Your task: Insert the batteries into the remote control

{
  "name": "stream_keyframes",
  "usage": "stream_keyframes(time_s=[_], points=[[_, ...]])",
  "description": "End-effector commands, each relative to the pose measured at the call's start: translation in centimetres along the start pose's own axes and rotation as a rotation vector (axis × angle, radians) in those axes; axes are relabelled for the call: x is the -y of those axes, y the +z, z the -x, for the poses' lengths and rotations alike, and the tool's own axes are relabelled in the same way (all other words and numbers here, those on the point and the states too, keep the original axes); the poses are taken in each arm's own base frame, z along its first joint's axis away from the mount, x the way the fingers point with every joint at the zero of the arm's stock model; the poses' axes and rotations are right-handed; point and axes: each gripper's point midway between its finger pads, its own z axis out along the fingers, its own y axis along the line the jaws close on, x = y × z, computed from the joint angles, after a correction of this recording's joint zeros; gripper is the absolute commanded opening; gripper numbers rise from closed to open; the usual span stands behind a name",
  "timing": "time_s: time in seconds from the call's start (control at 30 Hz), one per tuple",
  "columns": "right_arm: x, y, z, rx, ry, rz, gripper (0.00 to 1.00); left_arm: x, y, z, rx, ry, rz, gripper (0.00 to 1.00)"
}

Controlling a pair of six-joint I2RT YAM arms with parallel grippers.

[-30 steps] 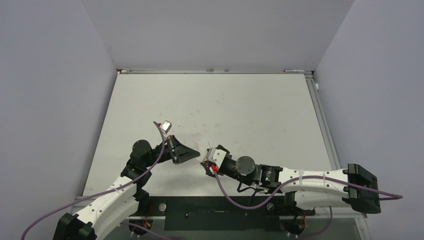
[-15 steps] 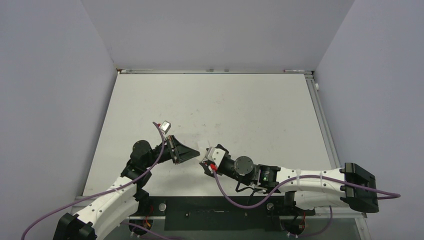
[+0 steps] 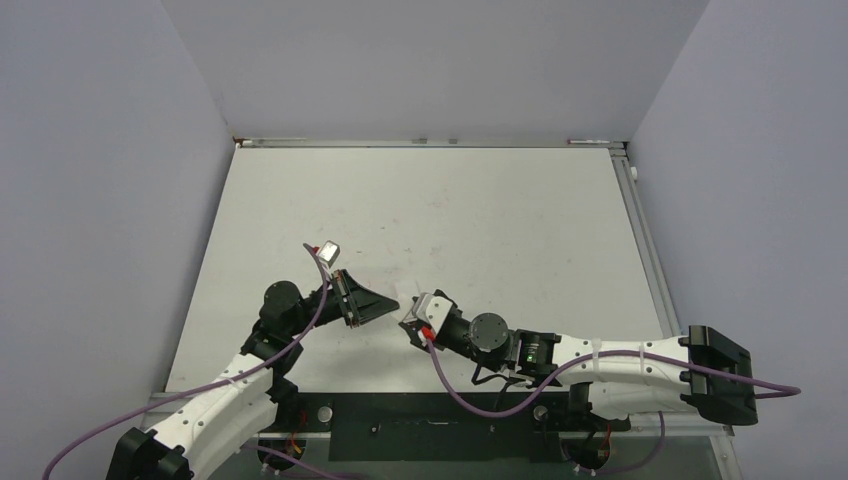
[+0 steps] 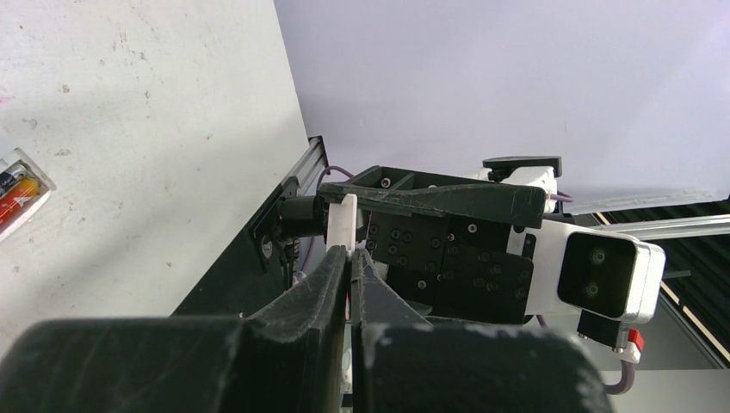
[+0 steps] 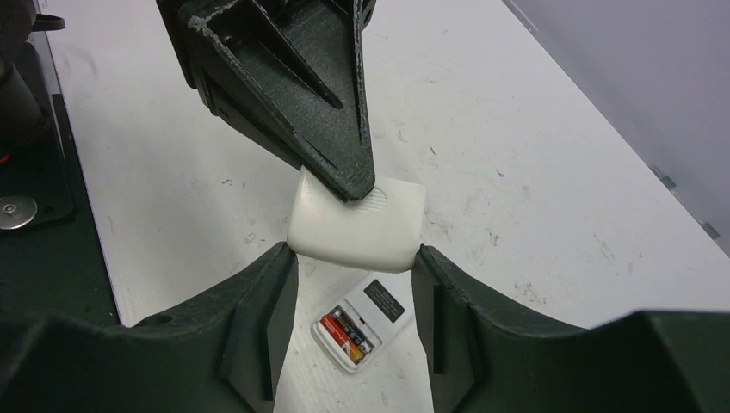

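The remote control (image 5: pixel 367 311) lies back-up on the table, right under my two grippers. Its recess is uncovered and both batteries lie in it side by side, a reddish one (image 5: pixel 339 338) and a dark one (image 5: pixel 354 330). The remote also shows at the left edge of the left wrist view (image 4: pixel 21 191). A white rounded battery cover (image 5: pixel 357 228) hangs above it. My right gripper (image 5: pixel 355 254) is shut on the cover's two sides. My left gripper (image 4: pixel 351 251) is shut on its thin far edge. In the top view both grippers (image 3: pixel 400 312) meet tip to tip and hide the remote.
The dark base plate (image 3: pixel 420 425) with both arm mounts runs along the table's near edge. A metal rail (image 3: pixel 430 142) borders the far edge and another (image 3: pixel 645 250) the right side. Grey walls close in the table.
My right gripper has edged slightly left toward the left gripper. The left arm has barely moved. The left gripper stays shut on the cover; the right has just closed on it.
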Motion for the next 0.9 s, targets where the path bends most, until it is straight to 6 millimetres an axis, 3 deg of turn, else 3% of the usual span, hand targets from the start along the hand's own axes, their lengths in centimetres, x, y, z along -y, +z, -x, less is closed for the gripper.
stream_keyframes(time_s=[0.0,0.27,0.43,0.7,0.87], points=[[0.8,0.2,2.8,0.103,0.042,-0.043,0.32,0.9,-0.1,-0.3,-0.009,0.026,-0.04,0.0],[1.1,-0.1,2.9,0.113,0.052,-0.06,0.27,0.6,-0.1,-0.3,-0.006,0.019,-0.035,0.0],[0.9,0.1,2.6,0.106,0.066,-0.056,0.44,0.7,-0.1,-0.3,-0.006,0.019,-0.036,0.0],[0.5,0.7,3.1,0.121,0.092,-0.05,0.56,0.6,0.1,-0.4,-0.002,0.022,-0.035,0.0],[0.4,1.0,3.1,0.119,0.098,-0.054,0.57,0.6,0.1,-0.3,-0.001,0.022,-0.033,0.0]])
